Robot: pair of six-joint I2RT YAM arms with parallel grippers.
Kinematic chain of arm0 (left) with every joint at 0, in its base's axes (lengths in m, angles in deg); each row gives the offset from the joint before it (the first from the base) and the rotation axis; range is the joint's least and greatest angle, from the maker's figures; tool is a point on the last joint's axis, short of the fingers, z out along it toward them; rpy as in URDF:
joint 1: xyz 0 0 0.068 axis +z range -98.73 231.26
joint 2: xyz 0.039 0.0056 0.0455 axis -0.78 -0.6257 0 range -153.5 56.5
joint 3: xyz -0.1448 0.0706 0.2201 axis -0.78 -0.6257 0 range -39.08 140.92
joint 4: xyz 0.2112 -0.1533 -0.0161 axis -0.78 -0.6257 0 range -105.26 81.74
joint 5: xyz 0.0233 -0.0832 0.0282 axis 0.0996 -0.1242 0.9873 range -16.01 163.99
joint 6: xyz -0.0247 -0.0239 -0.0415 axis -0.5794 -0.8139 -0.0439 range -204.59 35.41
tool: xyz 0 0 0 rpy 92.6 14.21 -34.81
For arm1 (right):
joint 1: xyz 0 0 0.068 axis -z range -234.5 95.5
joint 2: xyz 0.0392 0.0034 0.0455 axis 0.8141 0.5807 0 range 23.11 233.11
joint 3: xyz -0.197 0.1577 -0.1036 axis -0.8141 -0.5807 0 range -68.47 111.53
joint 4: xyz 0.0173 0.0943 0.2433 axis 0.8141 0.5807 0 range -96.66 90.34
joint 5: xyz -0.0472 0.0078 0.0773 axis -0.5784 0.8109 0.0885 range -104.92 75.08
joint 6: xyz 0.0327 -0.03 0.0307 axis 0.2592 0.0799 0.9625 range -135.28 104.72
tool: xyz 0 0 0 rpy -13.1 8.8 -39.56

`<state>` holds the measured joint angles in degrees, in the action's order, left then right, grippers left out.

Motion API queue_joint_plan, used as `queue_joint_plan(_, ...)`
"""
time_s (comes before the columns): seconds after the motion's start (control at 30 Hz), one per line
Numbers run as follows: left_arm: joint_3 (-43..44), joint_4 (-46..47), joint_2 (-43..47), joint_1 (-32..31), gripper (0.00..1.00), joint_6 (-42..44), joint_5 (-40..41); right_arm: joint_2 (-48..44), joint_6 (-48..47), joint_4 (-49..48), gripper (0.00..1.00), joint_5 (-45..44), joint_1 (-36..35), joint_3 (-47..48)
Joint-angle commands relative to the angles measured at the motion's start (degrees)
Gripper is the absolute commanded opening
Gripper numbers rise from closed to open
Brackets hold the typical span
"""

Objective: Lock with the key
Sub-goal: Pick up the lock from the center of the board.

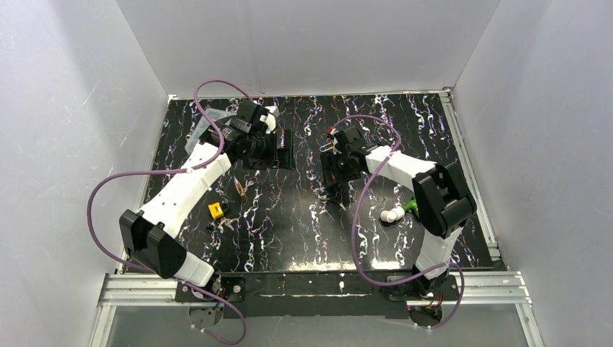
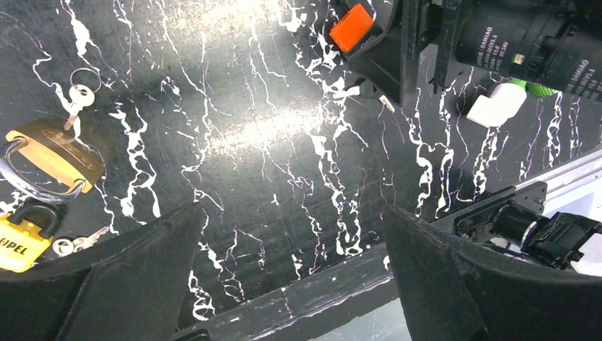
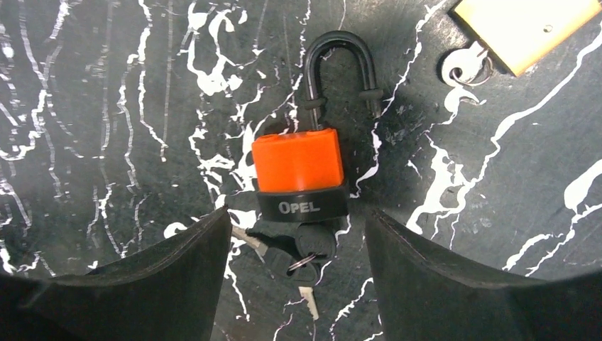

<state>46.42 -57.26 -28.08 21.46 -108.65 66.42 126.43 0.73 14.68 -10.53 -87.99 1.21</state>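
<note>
- Step in hand, by my reading, is the approach: the right gripper [image 3: 298, 213] is hanging over the orange padlock [image 3: 298, 160], its fingers standing spread on either side of the body and pinching nothing.
- The key [image 3: 307, 245] is sitting in the keyway at the bottom of the orange padlock, with a ring and a second key trailing below it.
- The black shackle [image 3: 341, 50] is looking raised, its right leg clear of the body, so locking is probably not yet done.
- The next move is likely calling for bracing the body, pressing the shackle home, then turning the small key head with fine alignment.
- The left gripper [image 2: 292, 207] is hovering wide apart and empty, well away from the orange padlock.
- White "OPEL" is showing on the orange padlock's black band; the yellow padlock [image 2: 18, 241], well apart from it, is showing "OPEL".
</note>
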Motion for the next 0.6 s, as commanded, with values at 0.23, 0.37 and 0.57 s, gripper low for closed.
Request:
queue_joint_plan(0.23,1.2,-3.1,0.8,-0.2,0.98,0.8,2.6,5.8,-3.8,2.8,0.75,-3.1,-1.9,7.4)
queue_joint_plan(0.37,1.0,-3.2,1.1,-0.2,0.98,0.7,3.3,7.8,-4.9,4.7,0.73,-5.3,-3.3,9.0)
queue_joint_plan(0.57,1.3,-3.7,0.9,-0.2,0.98,0.9,4.1,8.9,-4.2,6.9,0.70,-7.3,-3.5,9.5)
